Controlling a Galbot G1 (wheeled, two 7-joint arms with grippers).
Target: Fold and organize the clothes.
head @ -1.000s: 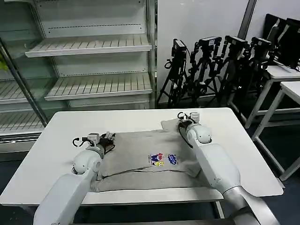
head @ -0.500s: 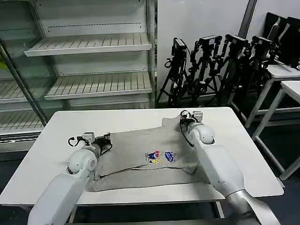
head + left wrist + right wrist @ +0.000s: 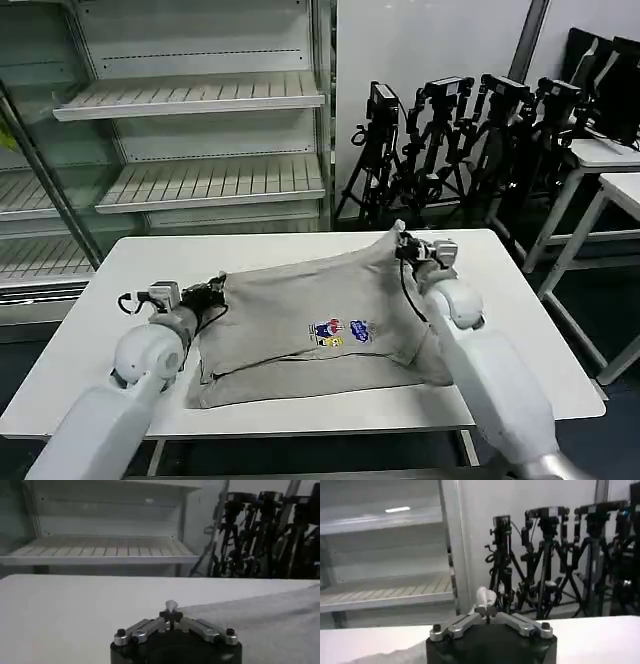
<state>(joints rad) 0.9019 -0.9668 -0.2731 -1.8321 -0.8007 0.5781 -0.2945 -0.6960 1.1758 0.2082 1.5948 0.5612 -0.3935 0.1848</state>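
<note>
The clothes are a light grey T-shirt [image 3: 310, 310] with a small multicoloured chest print, spread across the white table [image 3: 280, 255]. My left gripper [image 3: 216, 287] is shut on the shirt's far left corner, and a small tuft of cloth [image 3: 171, 605] pokes out between its closed jaws [image 3: 171, 615]. My right gripper [image 3: 403, 243] is shut on the far right corner and holds it lifted off the table, so the fabric stretches taut between both grippers. A bunched white-grey bit of fabric [image 3: 485, 597] sticks up from the right gripper [image 3: 486, 611]. The shirt's near part lies folded under.
Empty white shelving [image 3: 190, 100] stands behind the table. Black camera tripods [image 3: 450, 140] crowd the back right, and other white tables [image 3: 605, 160] stand at the far right. Bare table surface lies left and right of the shirt.
Both grippers have moved upward and a little outward, pulling the shirt's far edge taut and lifting it off the table.
</note>
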